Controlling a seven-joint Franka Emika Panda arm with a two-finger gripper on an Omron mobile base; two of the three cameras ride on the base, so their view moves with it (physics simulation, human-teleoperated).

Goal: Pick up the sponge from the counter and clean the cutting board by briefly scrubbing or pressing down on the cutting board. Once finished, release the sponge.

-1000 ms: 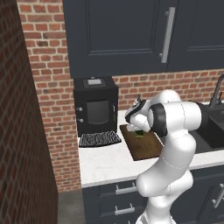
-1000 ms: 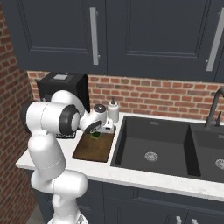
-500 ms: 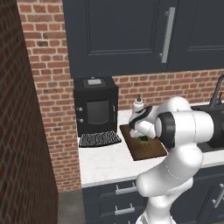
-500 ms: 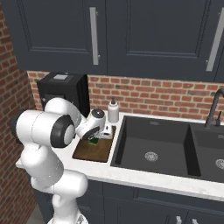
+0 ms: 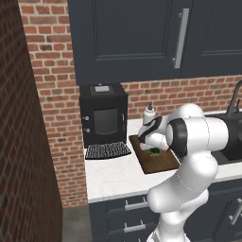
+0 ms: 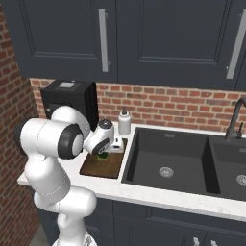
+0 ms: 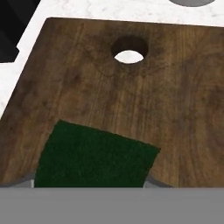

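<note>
Hand view puts the sponge (image 7: 94,155) at six o'clock, its dark green top flat against the cutting board (image 7: 131,96), with the board's single round hole at twelve o'clock and white counter (image 7: 26,57) showing through it and around the board's edges. My gripper (image 7: 89,183) is clamped on the sponge, one finger at each lower corner of the green block, and the sponge sits on the board's near half.

Compared with a second ago, my arm has swung: in the left base view the big elbow joint that stood over the board's right side now bulges further toward three o'clock, and my wrist has dropped lower over the wood. My jaws have also drawn tighter on the sponge than they were. The sponge has stayed on the board throughout.

Counting from the left base view: one cutting board (image 5: 153,158), one sponge (image 5: 154,151) seen as a small green patch under my gripper (image 5: 153,147), one black coffee machine (image 5: 103,113) at nine o'clock of the board, one black mesh mat (image 5: 107,151) in front of it, and one white bottle (image 5: 149,115) behind the board. The right base view adds a dark sink (image 6: 166,161) with two basins at three o'clock of the board (image 6: 102,165).

The sponge is a small flat rectangle, far smaller than the dark brown board.
</note>
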